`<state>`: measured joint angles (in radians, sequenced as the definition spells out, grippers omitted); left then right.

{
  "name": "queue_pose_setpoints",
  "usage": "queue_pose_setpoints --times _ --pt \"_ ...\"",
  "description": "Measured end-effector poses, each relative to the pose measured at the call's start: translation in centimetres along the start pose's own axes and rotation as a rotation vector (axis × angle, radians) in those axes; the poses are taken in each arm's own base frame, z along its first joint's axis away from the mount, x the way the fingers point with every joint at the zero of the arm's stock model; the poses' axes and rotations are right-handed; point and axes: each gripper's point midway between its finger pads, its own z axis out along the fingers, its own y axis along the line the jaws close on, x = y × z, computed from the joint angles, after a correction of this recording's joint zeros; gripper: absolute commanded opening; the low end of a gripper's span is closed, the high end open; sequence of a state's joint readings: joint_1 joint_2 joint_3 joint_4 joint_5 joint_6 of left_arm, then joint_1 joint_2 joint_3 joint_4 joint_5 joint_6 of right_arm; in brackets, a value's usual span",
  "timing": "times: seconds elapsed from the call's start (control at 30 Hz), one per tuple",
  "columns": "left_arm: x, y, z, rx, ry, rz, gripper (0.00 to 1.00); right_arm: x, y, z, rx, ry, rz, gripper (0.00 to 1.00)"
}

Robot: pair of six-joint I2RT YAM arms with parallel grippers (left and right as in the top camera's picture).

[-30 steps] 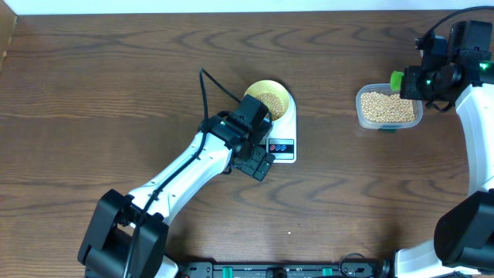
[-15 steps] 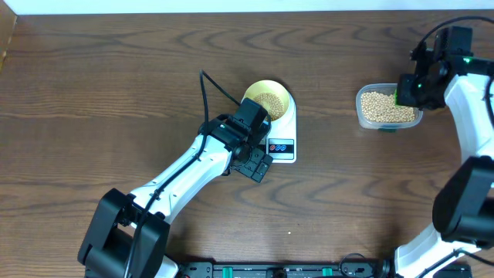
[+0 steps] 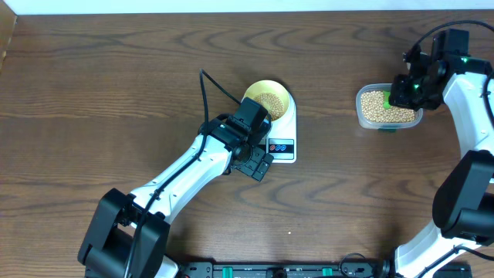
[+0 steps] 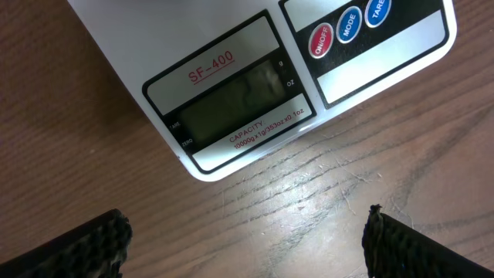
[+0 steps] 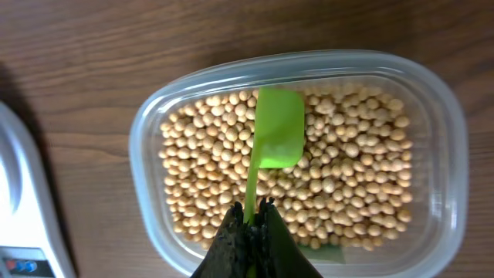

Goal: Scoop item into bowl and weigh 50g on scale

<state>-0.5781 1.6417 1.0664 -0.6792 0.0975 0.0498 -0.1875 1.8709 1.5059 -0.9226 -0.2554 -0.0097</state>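
Two arms work at a wooden table (image 3: 116, 77), shown here at the scooping stage. Over the last second the right gripper (image 5: 251, 225) has moved down above the clear tub (image 5: 147, 131). Its jaws are clamped tight on the handle of a green scoop (image 5: 278, 137), whose blade now lies over the beans (image 5: 355, 177) in the tub with nothing visible on it. Another load is probably about to be taken, so the weighing is judged incomplete. The pale-yellow bowl (image 3: 287, 96) sits on the platform of the scale (image 4: 154, 46), well left of the tub, with a shallow layer of beans already inside. The left gripper (image 4: 247, 251) has not moved: jaws spread wide and empty, it hovers just beside the scale's display (image 4: 231, 104), which is dark and illegible in the wrist view. Bare table separates tub and bowl, and the left arm, close against the scale's near edge, is the only likely obstacle to delivery.
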Motion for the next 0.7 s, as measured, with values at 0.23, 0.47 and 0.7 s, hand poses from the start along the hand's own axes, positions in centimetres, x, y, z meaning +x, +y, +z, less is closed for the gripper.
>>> queue_pose_setpoints --times 0.23,0.47,0.7 --pt "0.0 0.0 0.0 0.0 -0.001 0.0 0.98 -0.2 -0.7 -0.9 -0.121 -0.019 0.076 0.01" --pt "-0.1 0.0 0.0 0.0 -0.004 0.0 0.98 -0.1 -1.7 -2.6 -0.293 -0.039 0.174 0.01" --pt "-0.1 0.0 0.0 0.0 -0.004 0.001 0.98 0.9 -2.4 -3.9 -0.383 -0.023 0.23 0.01"
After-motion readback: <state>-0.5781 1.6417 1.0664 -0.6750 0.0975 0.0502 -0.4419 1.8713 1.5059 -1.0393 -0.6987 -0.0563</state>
